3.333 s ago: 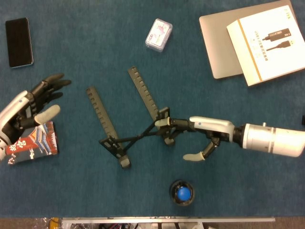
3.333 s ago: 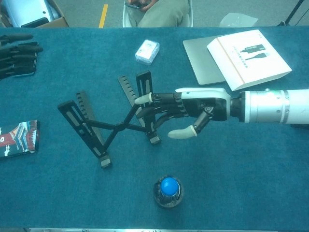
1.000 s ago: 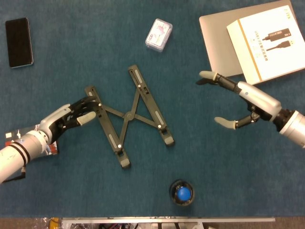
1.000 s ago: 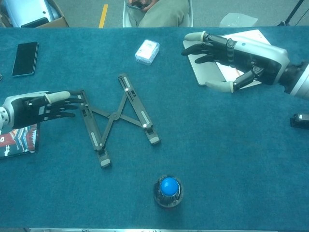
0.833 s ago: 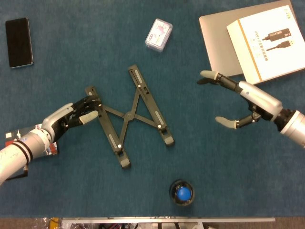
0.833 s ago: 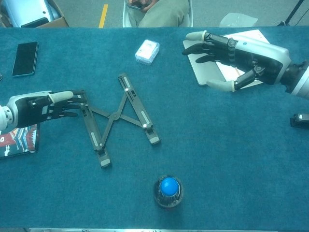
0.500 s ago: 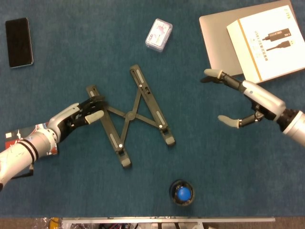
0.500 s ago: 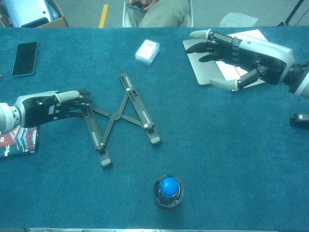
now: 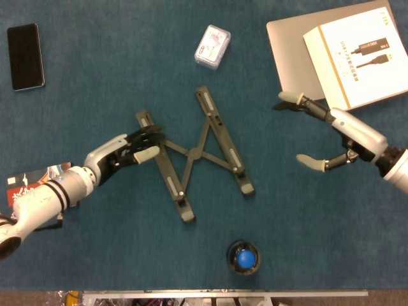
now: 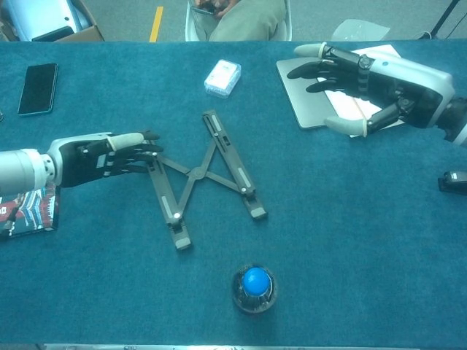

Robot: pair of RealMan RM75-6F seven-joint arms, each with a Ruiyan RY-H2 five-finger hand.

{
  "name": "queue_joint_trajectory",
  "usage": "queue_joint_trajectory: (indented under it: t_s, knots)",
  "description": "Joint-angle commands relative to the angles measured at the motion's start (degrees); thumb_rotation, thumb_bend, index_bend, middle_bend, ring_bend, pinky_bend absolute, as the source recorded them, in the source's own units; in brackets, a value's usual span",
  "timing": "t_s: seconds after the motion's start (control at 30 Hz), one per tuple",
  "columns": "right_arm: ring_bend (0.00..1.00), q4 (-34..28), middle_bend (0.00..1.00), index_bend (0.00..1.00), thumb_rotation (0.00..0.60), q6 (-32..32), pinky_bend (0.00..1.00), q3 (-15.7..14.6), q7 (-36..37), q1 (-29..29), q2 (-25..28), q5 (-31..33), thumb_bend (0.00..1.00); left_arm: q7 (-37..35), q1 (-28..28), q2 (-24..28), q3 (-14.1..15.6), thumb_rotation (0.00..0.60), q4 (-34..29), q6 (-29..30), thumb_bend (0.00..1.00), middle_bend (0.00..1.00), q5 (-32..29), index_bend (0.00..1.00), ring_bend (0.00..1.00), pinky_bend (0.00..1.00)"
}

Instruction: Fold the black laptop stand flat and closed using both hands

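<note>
The black laptop stand (image 9: 192, 153) (image 10: 198, 173) lies low on the blue tabletop, its two rails spread apart and joined by crossed links. My left hand (image 9: 127, 155) (image 10: 109, 158) reaches in from the left with its fingers stretched out. Its fingertips (image 9: 150, 135) touch the upper part of the left rail, and the thumb lies just left of that rail. My right hand (image 9: 333, 138) (image 10: 373, 77) hovers well to the right of the stand, near the laptop's edge, with its fingers spread and nothing in it.
A silver laptop (image 9: 290, 57) with a white box (image 9: 357, 54) on it lies at the back right. A small white packet (image 9: 212, 46) sits behind the stand, a phone (image 9: 25, 48) at the back left. A booklet (image 9: 29, 186) lies at the left, a blue ball (image 9: 244, 257) near the front edge.
The stand has slid to the right with my left hand against its left rail. My left arm has reached further in. The right hand has drifted slightly right.
</note>
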Motion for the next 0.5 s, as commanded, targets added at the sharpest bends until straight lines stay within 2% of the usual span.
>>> queue_joint_trajectory:
  t_s: [0.03, 0.27, 0.5]
  knots:
    - [0.04, 0.0, 0.14, 0.0, 0.6, 0.1, 0.09, 0.0, 0.1, -0.1, 0.1, -0.1, 0.3, 0.5, -0.7, -0.7, -0.5, 0.341, 0.0, -0.9, 0.25, 0.06, -0.4, 0.03, 0.0, 0.06]
    - [0.04, 0.0, 0.14, 0.0, 0.6, 0.5, 0.09, 0.0, 0.8, -0.4, 0.4, -0.9, 0.3, 6.1, -1.3, 0.6, -0.6, 0.343, -0.5, -2.7, 0.25, 0.06, -2.5, 0.03, 0.0, 0.06]
    - [0.04, 0.5, 0.14, 0.0, 0.6, 0.6, 0.09, 0.3, 1.6, -0.1, -0.3, -1.5, 0.3, 12.3, -0.4, 5.3, -0.3, 0.341, -4.0, -1.8, 0.25, 0.06, -3.4, 0.03, 0.0, 0.06]
